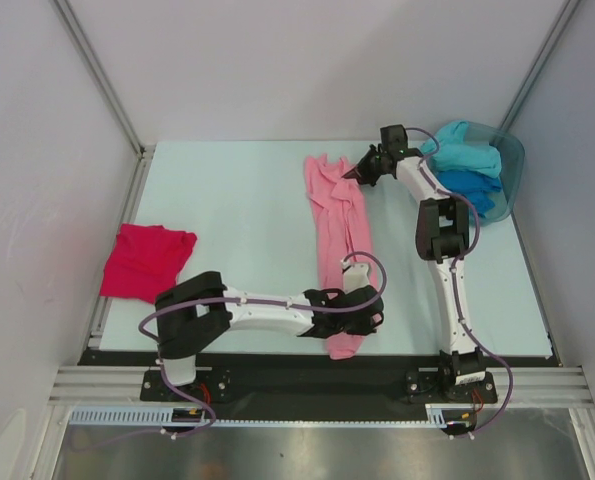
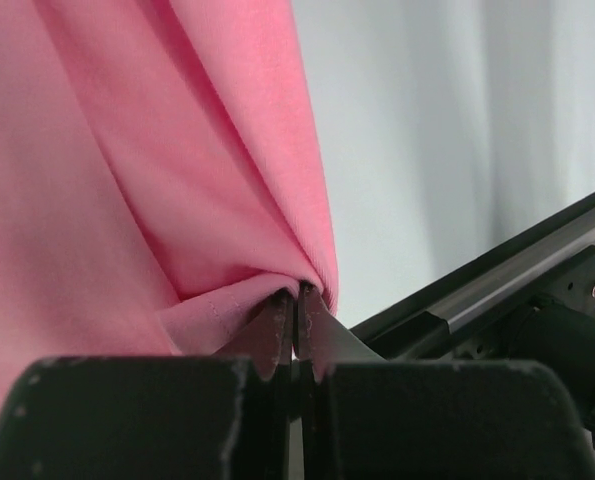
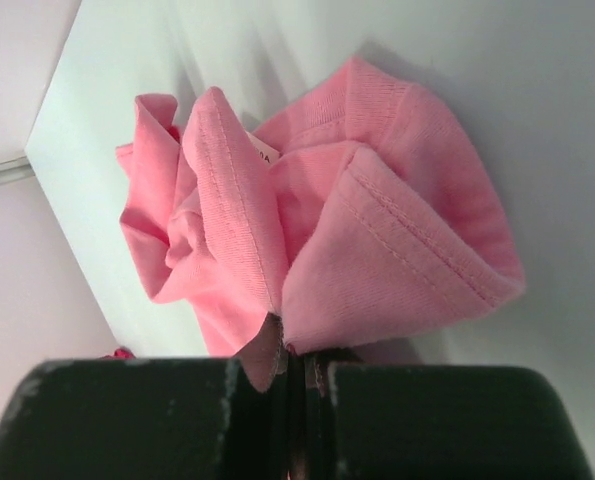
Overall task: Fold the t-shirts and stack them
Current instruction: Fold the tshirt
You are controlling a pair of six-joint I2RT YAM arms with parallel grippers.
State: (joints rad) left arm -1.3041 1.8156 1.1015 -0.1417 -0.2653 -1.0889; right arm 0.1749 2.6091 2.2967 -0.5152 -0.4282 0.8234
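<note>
A light pink t-shirt (image 1: 335, 222) lies stretched in a long narrow strip down the middle of the table. My left gripper (image 1: 349, 320) is shut on its near end, cloth (image 2: 177, 200) pinched between the fingertips. At the far end my right gripper (image 1: 355, 172) is shut on the bunched hem (image 3: 397, 250), where a small white tag shows. A crimson-magenta t-shirt (image 1: 145, 260) lies folded at the table's left edge. Turquoise (image 1: 467, 153) and blue (image 1: 472, 188) t-shirts sit in the tub.
A teal plastic tub (image 1: 512, 165) stands at the back right corner. White walls close in the table on three sides. A black rail (image 2: 497, 290) runs along the near edge, close to my left gripper.
</note>
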